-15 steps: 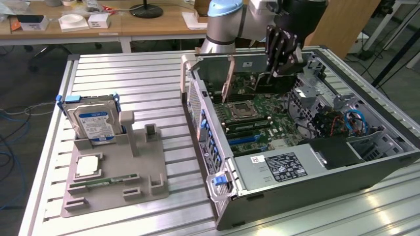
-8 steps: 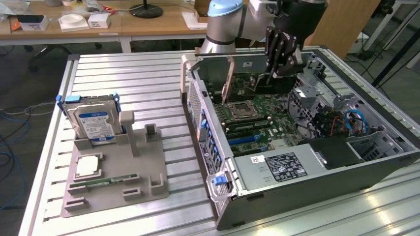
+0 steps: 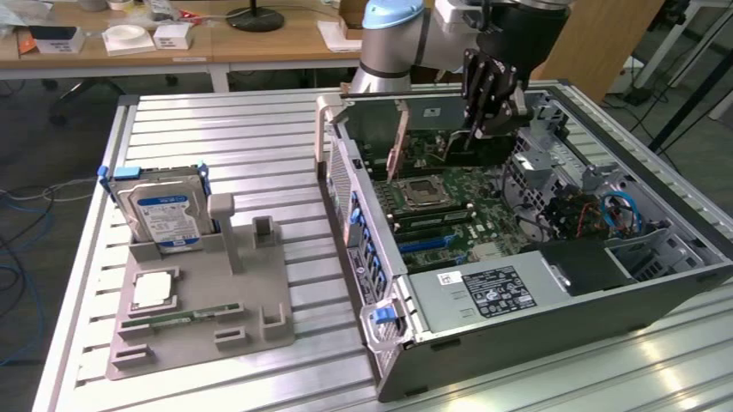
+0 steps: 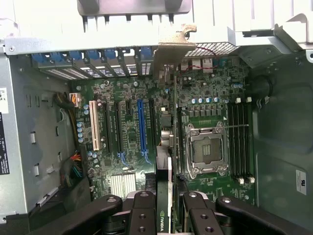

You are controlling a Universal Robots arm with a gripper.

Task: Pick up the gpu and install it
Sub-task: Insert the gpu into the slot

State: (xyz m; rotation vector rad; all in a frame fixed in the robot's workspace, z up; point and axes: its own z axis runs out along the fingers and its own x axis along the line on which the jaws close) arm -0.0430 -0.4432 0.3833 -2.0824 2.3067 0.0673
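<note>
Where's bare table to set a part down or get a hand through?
Free: table slats beyond the hard drive; lane between grey holder and case; near strip in front of the case. Crowded: inside the case, where the gripper holds the gpu.

Robotics lab, looks like: slotted aluminium bench, opened PC tower, wooden desks behind with clutter, loose cables on the floor, maybe a lamp base.

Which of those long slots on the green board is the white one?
The white slot is the end one of the row, farthest from the gpu. The others in that row are black, except one blue slot.
</note>
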